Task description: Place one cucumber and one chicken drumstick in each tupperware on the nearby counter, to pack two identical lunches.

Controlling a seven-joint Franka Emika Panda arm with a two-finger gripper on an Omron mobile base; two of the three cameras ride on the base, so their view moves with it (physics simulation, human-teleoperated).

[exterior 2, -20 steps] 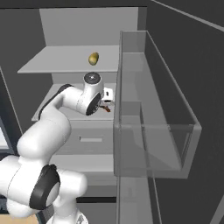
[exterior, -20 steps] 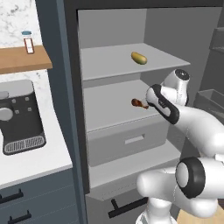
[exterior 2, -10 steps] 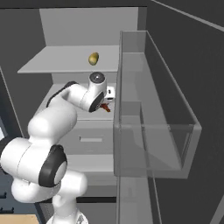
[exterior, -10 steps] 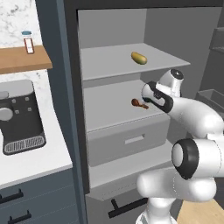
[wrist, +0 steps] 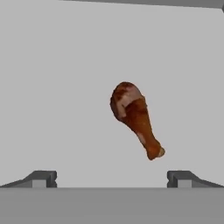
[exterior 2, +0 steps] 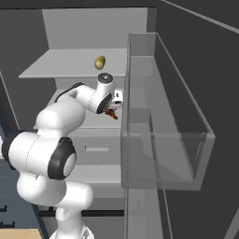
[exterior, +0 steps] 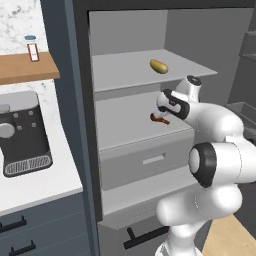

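A: How far along is the packing judged to be?

B: Barely begun. A chicken drumstick (wrist: 134, 119) is seen lying on the grey shelf (exterior: 125, 125), centre of the hand view and mid-right of the left base view. The gripper (wrist: 112, 177) is held fully open just short of it, with nothing grasped.

A: Can any writing be read?

B: None. A yellowish item (exterior: 159, 66) is seen on the upper shelf; what it is cannot be told.
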